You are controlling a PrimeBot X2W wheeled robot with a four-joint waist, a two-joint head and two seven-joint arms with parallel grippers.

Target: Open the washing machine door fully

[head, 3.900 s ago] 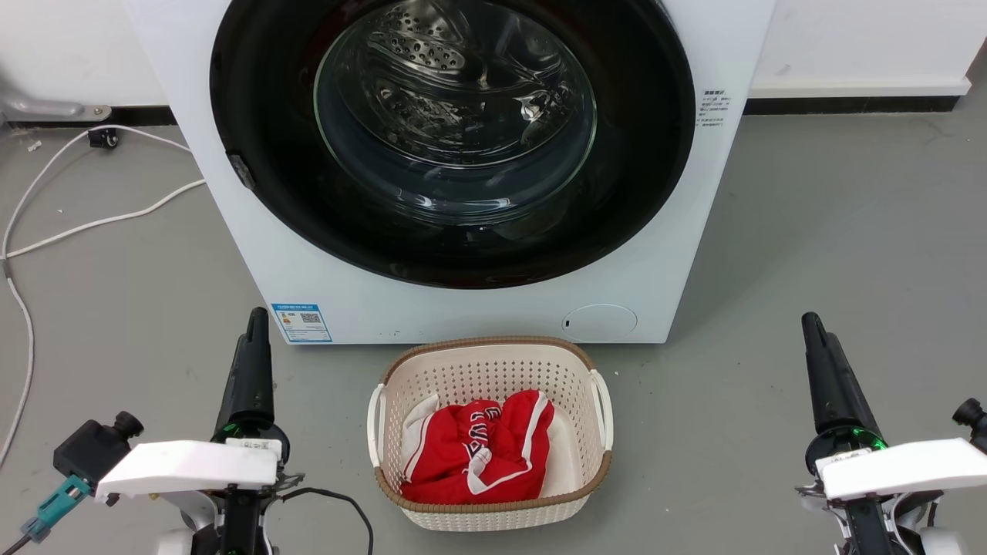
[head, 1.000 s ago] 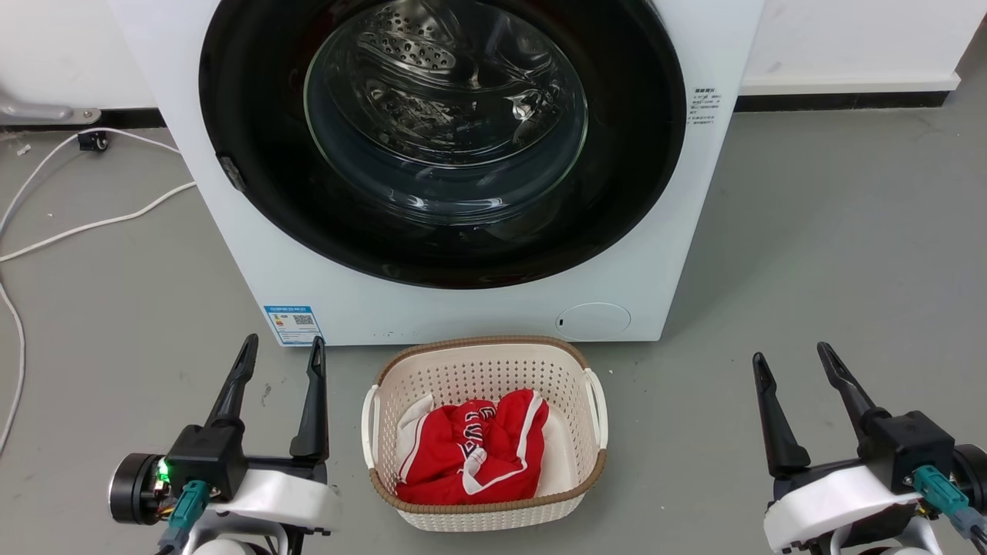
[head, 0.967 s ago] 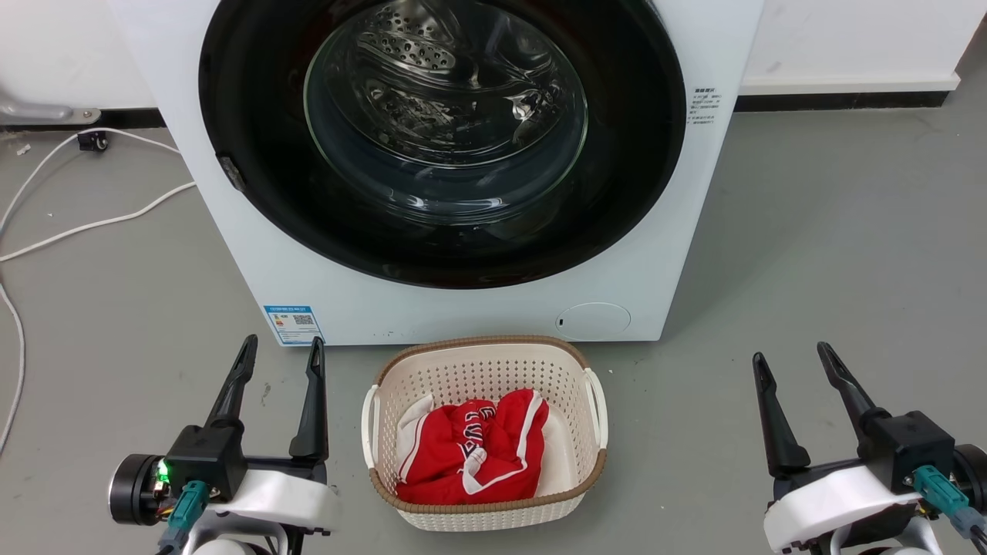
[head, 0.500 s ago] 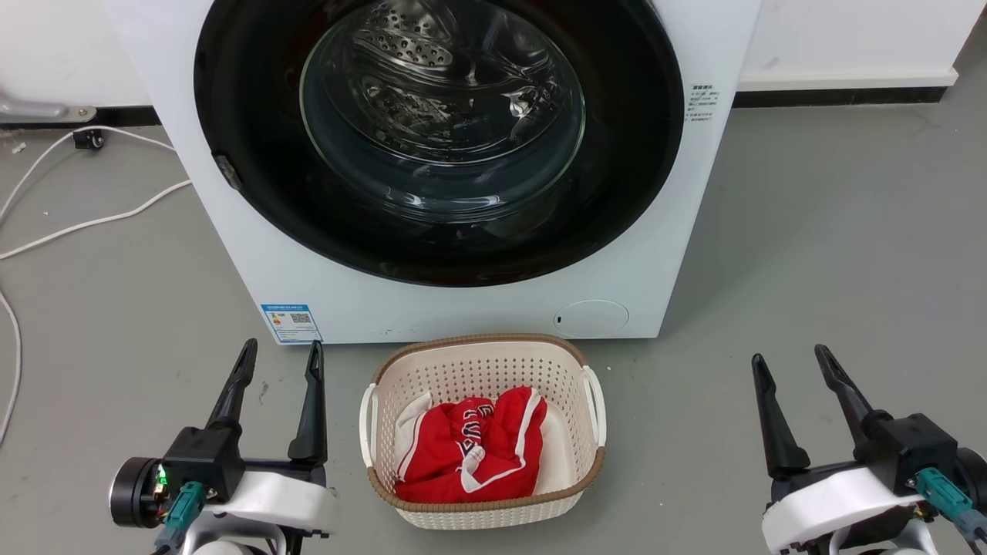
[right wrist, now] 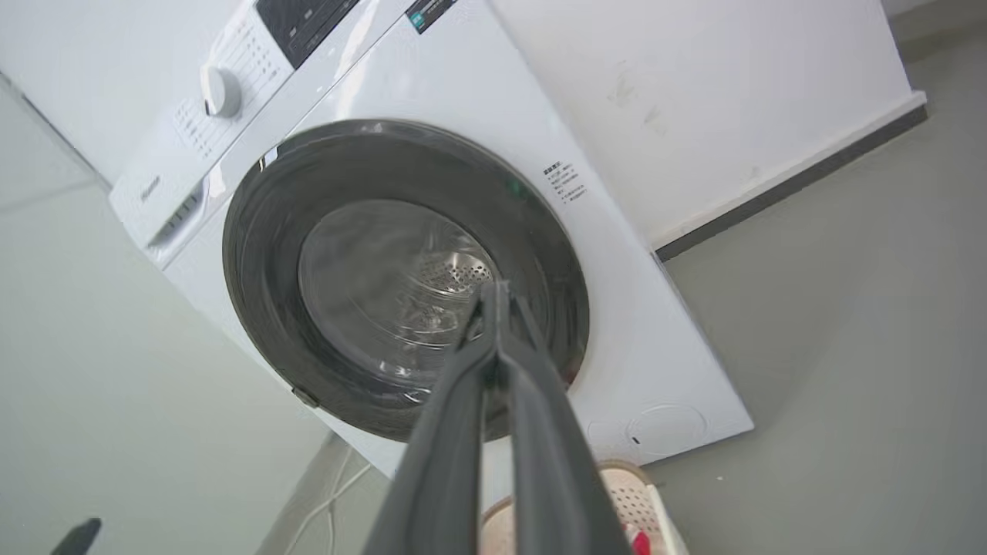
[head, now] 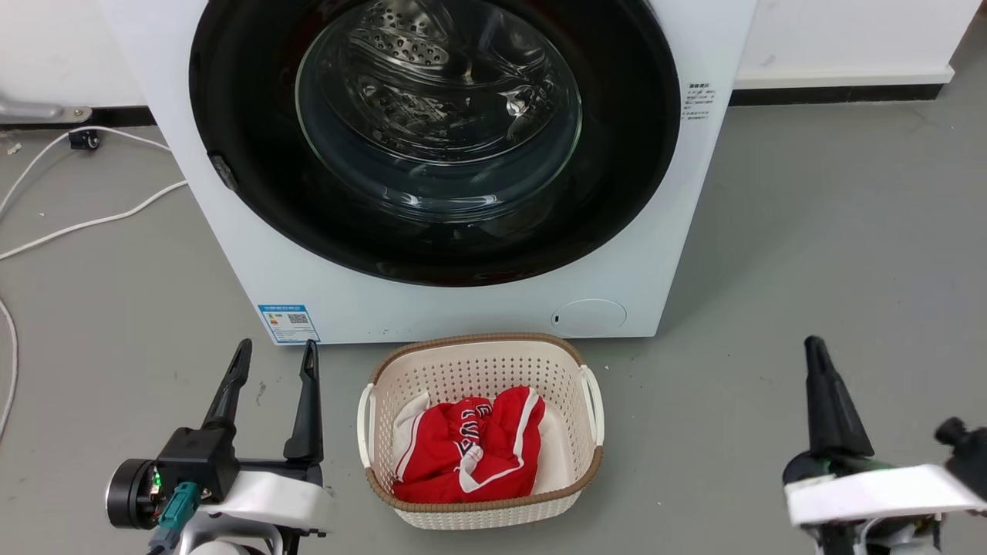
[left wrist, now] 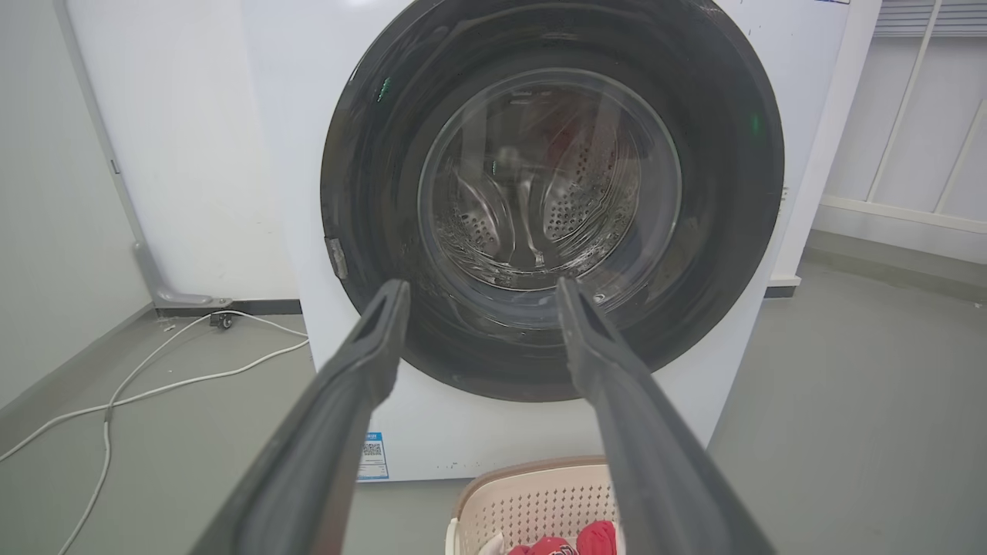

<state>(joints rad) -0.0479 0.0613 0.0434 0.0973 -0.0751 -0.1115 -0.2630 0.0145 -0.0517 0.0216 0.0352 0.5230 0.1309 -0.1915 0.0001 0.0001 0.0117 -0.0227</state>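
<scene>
Washing machine door (head: 436,116) — shut flush in the white machine's front, behind the basket (head: 478,344) holding red cloth (head: 470,451). Left pincer (head: 277,347) — fingers spread, low, well apart from the door. Right pincer (head: 811,343) — fingers pressed together, holding nothing; its wrist view adds the control dial (right wrist: 220,91).
</scene>
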